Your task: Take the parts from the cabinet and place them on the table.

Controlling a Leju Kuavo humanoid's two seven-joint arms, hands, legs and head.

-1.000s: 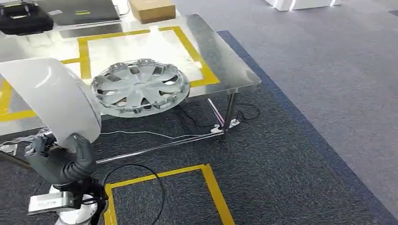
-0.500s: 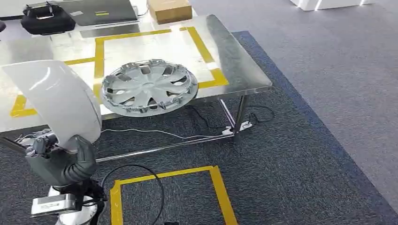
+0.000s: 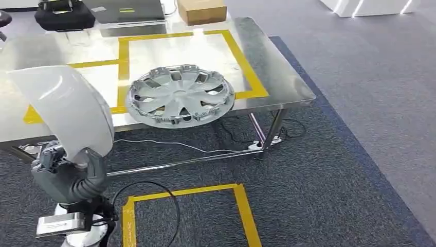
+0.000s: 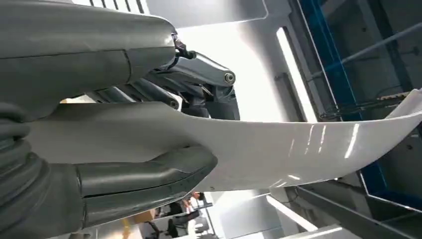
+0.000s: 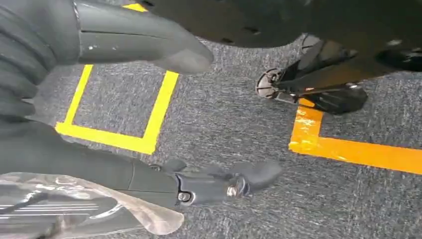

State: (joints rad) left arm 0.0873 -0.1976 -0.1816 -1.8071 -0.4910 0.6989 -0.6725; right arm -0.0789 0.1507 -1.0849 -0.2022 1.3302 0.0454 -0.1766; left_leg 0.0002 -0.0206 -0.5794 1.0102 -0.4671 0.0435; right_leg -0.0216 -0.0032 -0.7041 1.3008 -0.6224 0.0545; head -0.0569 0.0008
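Head view: the left hand [image 3: 69, 177] grips the white curved panel [image 3: 64, 110] upright, the counter [image 3: 277, 77] and hubcap [image 3: 180, 95] just beyond; lower it onto bare steel beside the hubcap. Left wrist view: thumb [image 4: 144, 177] and fingers [image 4: 199, 79] pinch the panel's edge. Right wrist view: the right hand [image 5: 149, 45] hangs spread over carpet, holding nothing

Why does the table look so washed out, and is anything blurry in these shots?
Head view: ceiling lights glare off the shiny steel table. Left wrist view: bright backlight behind the white panel, streaked with reflections. Right wrist view: the right hand, close to the lens, looks soft.
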